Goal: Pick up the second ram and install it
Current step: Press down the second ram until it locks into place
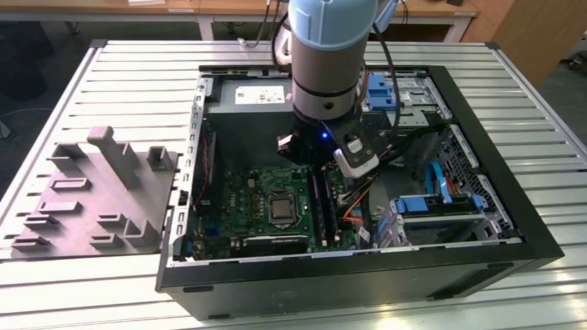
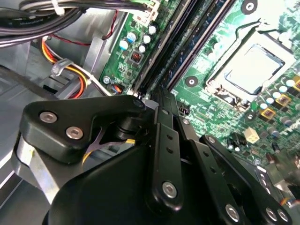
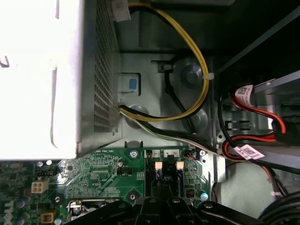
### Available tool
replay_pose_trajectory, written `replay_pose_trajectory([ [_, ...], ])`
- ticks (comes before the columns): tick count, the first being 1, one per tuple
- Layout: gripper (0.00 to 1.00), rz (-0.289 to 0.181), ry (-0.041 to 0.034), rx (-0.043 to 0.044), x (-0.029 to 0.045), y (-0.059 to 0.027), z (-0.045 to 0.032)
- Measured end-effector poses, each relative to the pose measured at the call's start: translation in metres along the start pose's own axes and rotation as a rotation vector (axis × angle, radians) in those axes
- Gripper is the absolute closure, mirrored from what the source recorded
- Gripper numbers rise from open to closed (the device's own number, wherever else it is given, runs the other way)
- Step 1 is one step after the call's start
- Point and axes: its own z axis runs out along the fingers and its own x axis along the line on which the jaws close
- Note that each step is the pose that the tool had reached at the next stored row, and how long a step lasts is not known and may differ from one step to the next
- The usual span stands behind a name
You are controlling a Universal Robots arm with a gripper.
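My gripper [image 2: 158, 96] is shut, its black fingers pressed together. It reaches down into the open computer case [image 1: 513, 227]. In the second wrist view its tips rest at one end of the long black memory slots of the green motherboard [image 2: 220, 42]. The second ram [image 2: 180, 42] shows as a long dark stick lying along those slots, running away from the fingertips. In the exterior view the ram [image 1: 323, 199] runs beside the processor socket, below the arm's wrist. In the first wrist view the gripper [image 3: 161, 190] points at the white slot latches [image 3: 157, 165].
The grey power-supply box [image 1: 261, 96] fills the case's far end, close to the arm. Yellow and black cables [image 3: 197, 56] and a red cable [image 3: 262, 112] hang beside the slots. The processor socket [image 2: 253, 65] is nearby. A drive cage [image 1: 440, 206] and a grey fixture [image 1: 101, 192] flank the work.
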Motion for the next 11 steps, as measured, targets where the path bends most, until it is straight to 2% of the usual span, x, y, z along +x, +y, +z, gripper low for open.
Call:
replay_pose_trajectory([
  [4,0.9,0.0,-0.0001,-0.0002,-0.0005,0.0008,-0.0072],
  [11,0.9,0.0,0.0,-0.0001,-0.0006,-0.0017,-0.0076],
])
